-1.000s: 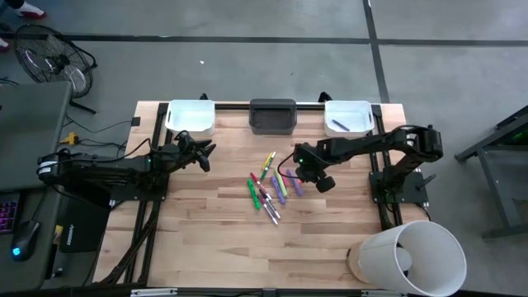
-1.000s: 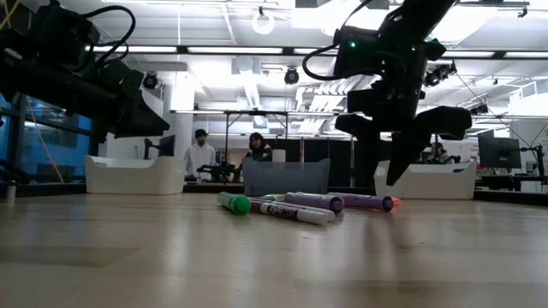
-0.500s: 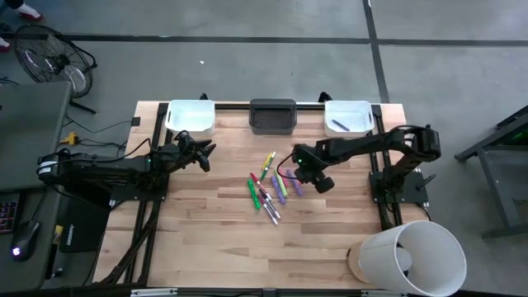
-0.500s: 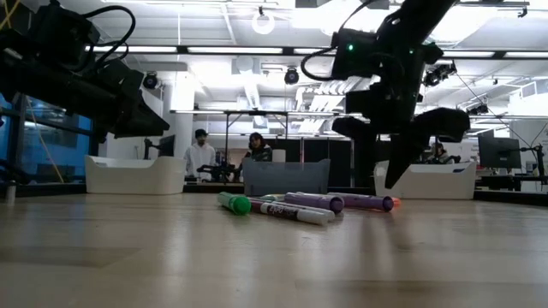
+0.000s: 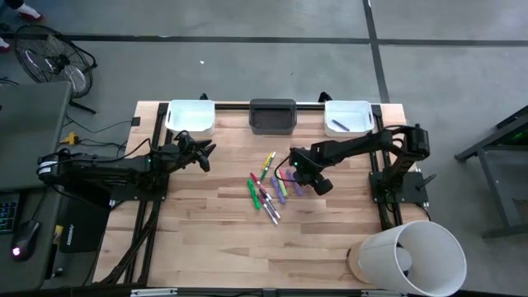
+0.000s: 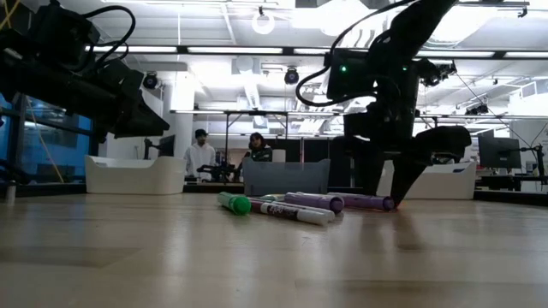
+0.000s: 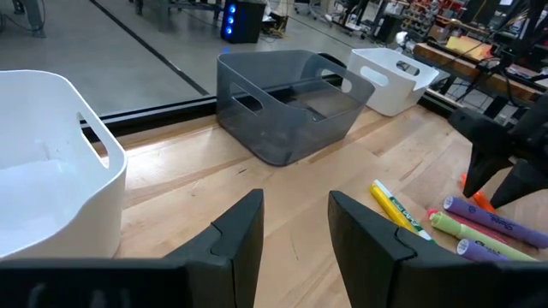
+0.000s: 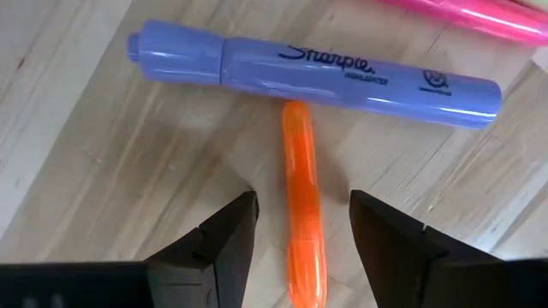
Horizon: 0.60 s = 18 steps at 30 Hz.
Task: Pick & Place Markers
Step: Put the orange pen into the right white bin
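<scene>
Several markers point(image 5: 268, 188) lie loose on the wooden table's middle in green, yellow, purple and pink. My right gripper point(image 5: 307, 177) is open and points down over the right end of the pile, close to the table point(image 6: 385, 190). An orange marker point(image 8: 301, 197) lies between its two fingers, untouched. One end of it meets the side of a purple marker point(image 8: 317, 73). My left gripper point(image 5: 202, 153) is open and empty to the left of the pile, above the table point(image 7: 295, 231).
Three bins stand along the far edge: a white one point(image 5: 191, 117), a grey one point(image 5: 272, 115), and a white one point(image 5: 347, 117) with a marker inside. A large white cylinder point(image 5: 408, 256) stands at the near right corner. People show in the room behind point(image 6: 201, 154).
My right gripper has gone down toward the markers and a little toward the table's left edge, staying open. Its fingertips now stand close above the table by the orange marker. The markers have not moved.
</scene>
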Each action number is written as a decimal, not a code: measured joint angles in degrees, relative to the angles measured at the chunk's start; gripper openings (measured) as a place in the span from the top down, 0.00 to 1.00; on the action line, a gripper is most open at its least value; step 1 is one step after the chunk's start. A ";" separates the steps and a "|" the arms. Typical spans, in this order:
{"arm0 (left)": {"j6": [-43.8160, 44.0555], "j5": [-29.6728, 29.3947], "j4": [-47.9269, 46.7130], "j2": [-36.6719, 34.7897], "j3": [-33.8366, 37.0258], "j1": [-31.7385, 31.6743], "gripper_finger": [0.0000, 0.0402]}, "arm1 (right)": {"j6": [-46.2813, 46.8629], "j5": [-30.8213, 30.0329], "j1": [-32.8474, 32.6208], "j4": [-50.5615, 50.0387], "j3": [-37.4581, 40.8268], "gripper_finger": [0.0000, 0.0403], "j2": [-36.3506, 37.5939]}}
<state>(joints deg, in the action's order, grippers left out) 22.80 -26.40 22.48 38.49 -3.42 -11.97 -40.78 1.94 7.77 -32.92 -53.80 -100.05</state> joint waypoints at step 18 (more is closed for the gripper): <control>-0.01 0.01 0.00 0.01 -0.02 0.00 0.67 | 16.38 3.09 2.78 -3.37 0.11 0.71 -0.37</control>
<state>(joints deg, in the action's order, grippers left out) 22.79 -26.40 22.48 38.50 -3.44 -11.97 -24.41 5.03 10.55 -36.29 -53.69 -100.42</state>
